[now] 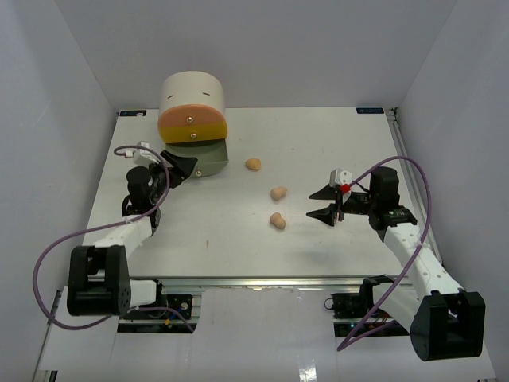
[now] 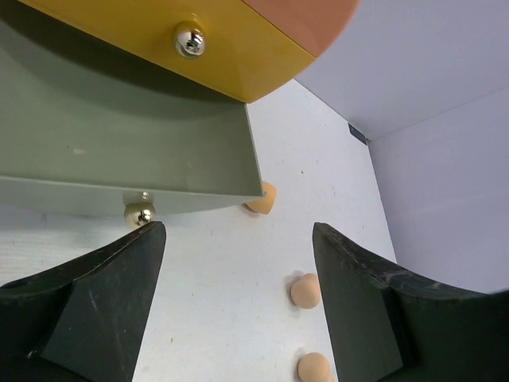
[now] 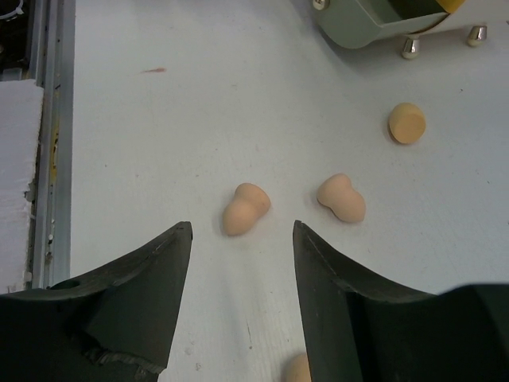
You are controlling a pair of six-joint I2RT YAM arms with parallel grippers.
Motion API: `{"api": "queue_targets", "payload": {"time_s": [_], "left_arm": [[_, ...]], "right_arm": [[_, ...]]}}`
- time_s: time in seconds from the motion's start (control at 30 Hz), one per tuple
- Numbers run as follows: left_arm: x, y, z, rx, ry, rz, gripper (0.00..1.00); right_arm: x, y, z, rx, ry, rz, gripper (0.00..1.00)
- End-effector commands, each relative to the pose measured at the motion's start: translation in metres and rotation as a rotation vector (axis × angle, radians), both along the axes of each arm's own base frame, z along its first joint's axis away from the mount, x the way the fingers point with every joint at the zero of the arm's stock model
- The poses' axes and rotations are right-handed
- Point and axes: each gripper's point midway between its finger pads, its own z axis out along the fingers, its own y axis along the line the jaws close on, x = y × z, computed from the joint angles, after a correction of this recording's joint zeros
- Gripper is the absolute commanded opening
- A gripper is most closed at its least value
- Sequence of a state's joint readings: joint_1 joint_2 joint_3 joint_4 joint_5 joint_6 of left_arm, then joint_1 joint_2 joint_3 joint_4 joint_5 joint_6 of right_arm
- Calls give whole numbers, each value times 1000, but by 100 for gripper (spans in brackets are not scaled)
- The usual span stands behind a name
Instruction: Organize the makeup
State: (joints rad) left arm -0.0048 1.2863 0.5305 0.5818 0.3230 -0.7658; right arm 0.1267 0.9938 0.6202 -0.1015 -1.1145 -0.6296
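Three tan sponges lie on the white table: one point(image 1: 253, 164) near the drawer unit, one point(image 1: 278, 193) mid-table, one point(image 1: 277, 221) nearer me. My left gripper point(image 1: 188, 167) is open just in front of the pulled-out green drawer point(image 2: 127, 135), with its knob point(image 2: 139, 215) beside the left finger and nothing between the fingers point(image 2: 238, 235). My right gripper point(image 1: 311, 204) is open and points at the nearest sponge point(image 3: 245, 208), which lies just beyond the fingertips. Further sponges point(image 3: 342, 198) point(image 3: 406, 123) lie past it. A fourth sponge point(image 3: 298, 368) peeks out low between the fingers.
The round cream drawer unit point(image 1: 191, 95) stands at the back left, its orange front point(image 1: 191, 123) shut above the yellow one point(image 2: 199, 48). White walls enclose the table on three sides. A metal rail point(image 1: 254, 282) runs along the near edge.
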Motion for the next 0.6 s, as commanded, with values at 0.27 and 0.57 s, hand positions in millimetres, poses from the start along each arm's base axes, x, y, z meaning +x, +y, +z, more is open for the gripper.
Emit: {"api": "queue_targets", "payload": {"time_s": [0.27,0.57], "left_arm": [[-97,-43,27,111,11,-321,83],[-148,-19,82,387,-115,-270,85]], "right_arm": [[41,-8,-30,-148,233,-128,67],[86,-30,-75,-602,302,-416,66]]}}
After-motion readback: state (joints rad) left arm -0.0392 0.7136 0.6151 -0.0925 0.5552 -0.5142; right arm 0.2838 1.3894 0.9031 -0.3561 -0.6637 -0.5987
